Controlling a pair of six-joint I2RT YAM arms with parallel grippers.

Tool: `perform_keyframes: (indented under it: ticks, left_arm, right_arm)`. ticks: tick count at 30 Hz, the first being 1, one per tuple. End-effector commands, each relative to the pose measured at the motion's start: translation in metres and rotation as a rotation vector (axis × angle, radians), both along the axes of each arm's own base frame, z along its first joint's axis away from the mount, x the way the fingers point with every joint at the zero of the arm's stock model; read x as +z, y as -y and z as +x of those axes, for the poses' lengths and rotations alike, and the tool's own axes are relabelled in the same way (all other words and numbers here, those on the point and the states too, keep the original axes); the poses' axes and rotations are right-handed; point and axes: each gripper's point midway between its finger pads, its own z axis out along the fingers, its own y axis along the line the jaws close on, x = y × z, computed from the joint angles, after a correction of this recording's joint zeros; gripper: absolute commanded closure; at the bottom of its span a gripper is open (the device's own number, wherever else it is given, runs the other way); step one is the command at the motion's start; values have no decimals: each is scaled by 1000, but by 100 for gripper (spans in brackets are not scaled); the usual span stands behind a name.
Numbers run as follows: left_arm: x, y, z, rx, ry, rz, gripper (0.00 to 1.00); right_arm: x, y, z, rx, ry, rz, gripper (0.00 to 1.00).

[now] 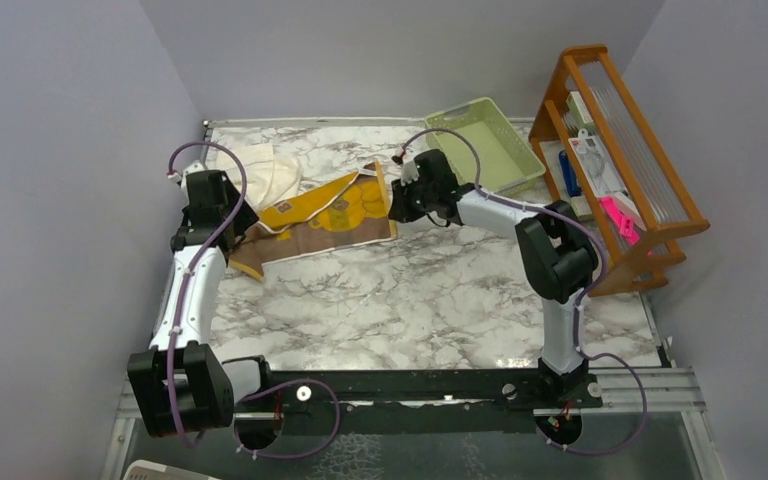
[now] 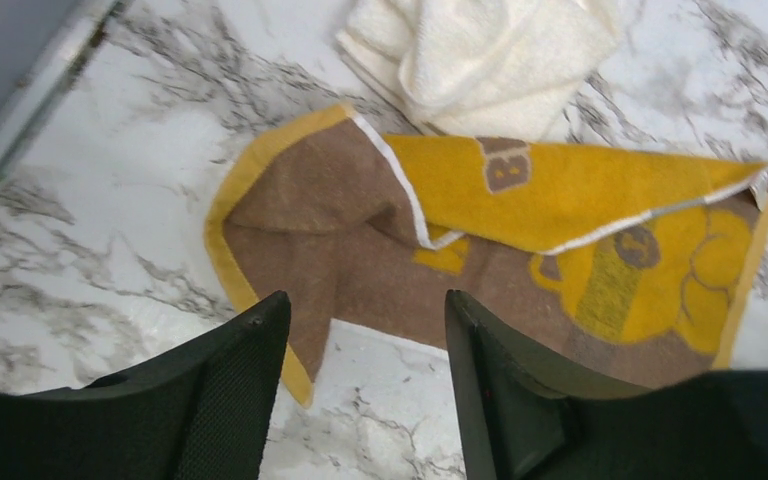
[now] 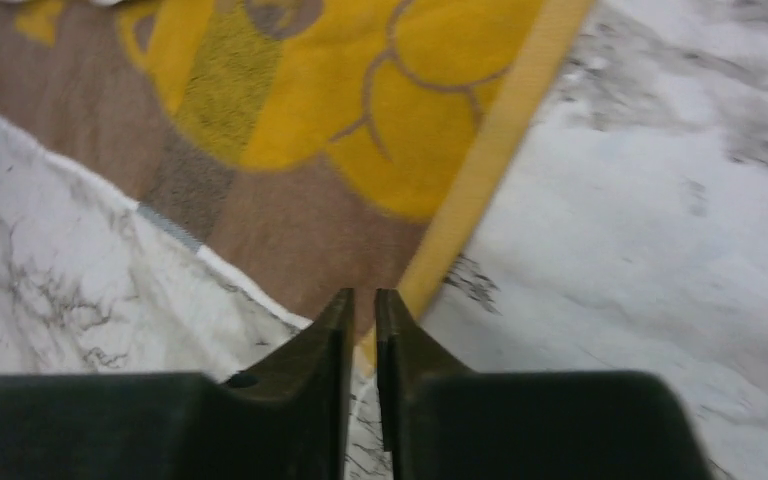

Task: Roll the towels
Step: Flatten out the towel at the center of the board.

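Now left end effector (image 2: 365,300) open; right end effector (image 3: 362,295) near-shut, grip unclear; rack (image 1: 557,100): packets (image 1: 592,160).

Basket and rack, back right corner!
Pale green basket (image 1: 485,145) sits on the marble table (image 1: 410,300), just beside a wooden rack (image 1: 548,100) holding a pink item (image 1: 620,218) and a blue one (image 1: 567,172).

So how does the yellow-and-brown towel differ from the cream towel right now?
The yellow-and-brown towel lies spread out, one edge folded over; the cream towel sits bunched in a heap. The yellow-and-brown towel is patterned, the cream towel plain. Neither is rolled, and both lie on the marble table.
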Motion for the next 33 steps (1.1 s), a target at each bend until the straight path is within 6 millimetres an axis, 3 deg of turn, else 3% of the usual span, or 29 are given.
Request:
perform_keyframes:
  ticks: [1,3,8,14,17,21,28,33]
  left_arm:
    - [-10,43,7,-181,60,-171,44]
    - [-25,54,3,-208,23,-225,50]
    - [-46,62,-10,-213,-24,-270,61]
    - [-65,75,-22,-208,-46,-346,61]
    - [-73,78,-24,-197,-63,-362,61]
    - [-83,80,-26,-165,-85,-356,61]
    - [-98,84,-26,-133,-108,-350,61]
    - [-129,80,-34,-82,-194,-331,61]
  right_arm:
    - [5,-45,-22,140,-41,167,91]
    - [-1,-50,-23,148,-65,186,99]
    - [-28,-42,-29,128,-126,146,100]
    - [-85,4,-49,23,-240,38,100]
    - [-100,30,-65,-25,-280,-3,100]
    - [-108,59,-93,-85,-324,-54,100]
    - [-102,105,-142,-148,-398,-116,100]
    - [-94,124,-164,-169,-479,-37,100]
